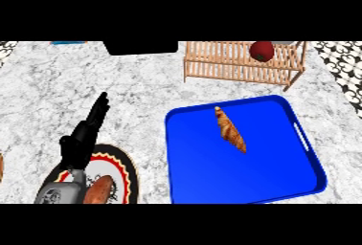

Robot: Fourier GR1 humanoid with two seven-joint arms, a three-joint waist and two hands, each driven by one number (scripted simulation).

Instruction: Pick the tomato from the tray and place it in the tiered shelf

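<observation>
While the round, smooth red tomato (262, 50) sits in the slatted wooden tiered shelf (219, 67), showing no clear long axis, a ridged croissant (231, 130) lies on the glossy blue tray (212, 182) on the marbled table (141, 81). The left hand (86, 134) holds nothing, fingers straight.

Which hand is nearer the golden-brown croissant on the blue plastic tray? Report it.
Left, as far as shown. The black left hand lies left of the golden-brown croissant, outside the blue tray, fingers straight. The right hand is not in view.
</observation>
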